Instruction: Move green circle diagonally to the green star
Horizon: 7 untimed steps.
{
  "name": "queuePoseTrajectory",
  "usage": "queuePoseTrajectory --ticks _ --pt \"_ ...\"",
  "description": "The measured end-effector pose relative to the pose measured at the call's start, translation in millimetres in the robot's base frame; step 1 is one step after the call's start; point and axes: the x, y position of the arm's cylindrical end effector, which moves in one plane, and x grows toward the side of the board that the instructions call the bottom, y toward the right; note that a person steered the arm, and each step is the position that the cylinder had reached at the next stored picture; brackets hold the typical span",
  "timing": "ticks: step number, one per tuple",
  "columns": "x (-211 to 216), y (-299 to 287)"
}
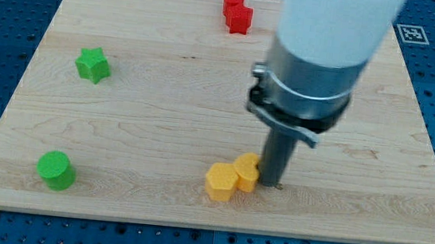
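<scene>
My tip rested beside the yellow blocks.
No pincer showed; green circle sat bottom-left, green star near the left edge.

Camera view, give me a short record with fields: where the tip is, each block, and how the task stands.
tip: touching right side of yellow pair
yellow blocks: two, touching, bottom centre
green circle: bottom left, untouched
green star: upper left, above the circle
red blocks: two, touching, top edge
board: wooden
task: not started; tip far from the circle
</scene>
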Motion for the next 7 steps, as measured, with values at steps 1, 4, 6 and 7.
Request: queuePoseTrajectory --ticks 1,4,6,7 --pt "-19 -4" --pt "-35 -176" --pt "34 -193" --pt "39 -228"
